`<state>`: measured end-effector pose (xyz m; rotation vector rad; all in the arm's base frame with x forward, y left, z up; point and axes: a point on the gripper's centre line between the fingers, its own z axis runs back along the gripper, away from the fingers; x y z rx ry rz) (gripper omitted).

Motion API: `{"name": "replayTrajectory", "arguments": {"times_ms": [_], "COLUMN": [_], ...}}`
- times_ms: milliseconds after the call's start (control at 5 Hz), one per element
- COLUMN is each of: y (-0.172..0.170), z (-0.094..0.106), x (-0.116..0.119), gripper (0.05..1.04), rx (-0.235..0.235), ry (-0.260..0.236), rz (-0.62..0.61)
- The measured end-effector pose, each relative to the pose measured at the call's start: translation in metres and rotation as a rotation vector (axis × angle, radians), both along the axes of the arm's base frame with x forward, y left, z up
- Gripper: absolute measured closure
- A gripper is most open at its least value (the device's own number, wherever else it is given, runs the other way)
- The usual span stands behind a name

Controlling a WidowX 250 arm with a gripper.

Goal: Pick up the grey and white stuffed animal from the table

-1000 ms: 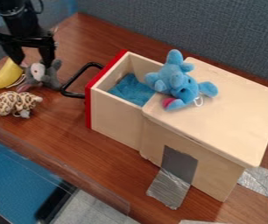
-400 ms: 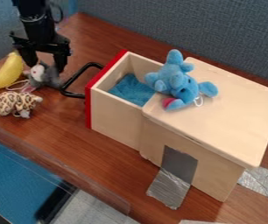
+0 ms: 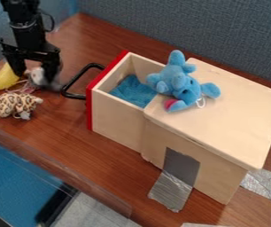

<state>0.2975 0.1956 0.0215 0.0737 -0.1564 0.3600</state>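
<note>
Fuzzy grey plush toy between the spread fingers of the black gripper
It lies on wood-grain table, beside a smooth, curved yellow banana and a spotted plush; right of them, a looped black handle fronts the boxy pale-wood drawer, lined with crumpled blue cloth.

From here I see smooth, matt pale wood on the drawer box; left of it, glossy wood-grain surface; on its lid, fuzzy blue plush; below, shiny creased tape.
</note>
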Motion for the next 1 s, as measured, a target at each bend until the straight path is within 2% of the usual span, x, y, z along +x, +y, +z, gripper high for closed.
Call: {"name": "replayTrajectory", "arguments": {"times_ms": [200, 400, 600, 800, 1000], "y": [-0.006, -0.007, -0.004, -0.002, -0.013], "z": [-0.004, -0.001, 0.020, 0.063, 0.099], "x": [-0.007, -0.005, -0.003, -0.002, -0.001], "gripper": [0.394, 0.613, 0.738, 0.786, 0.797], "rx": [0.025, 0.012, 0.006, 0.017, 0.034], "ry": [0.037, 0.014, -0.061, -0.169, -0.234], "rz": [-0.027, -0.011, 0.066, 0.185, 0.216]}}
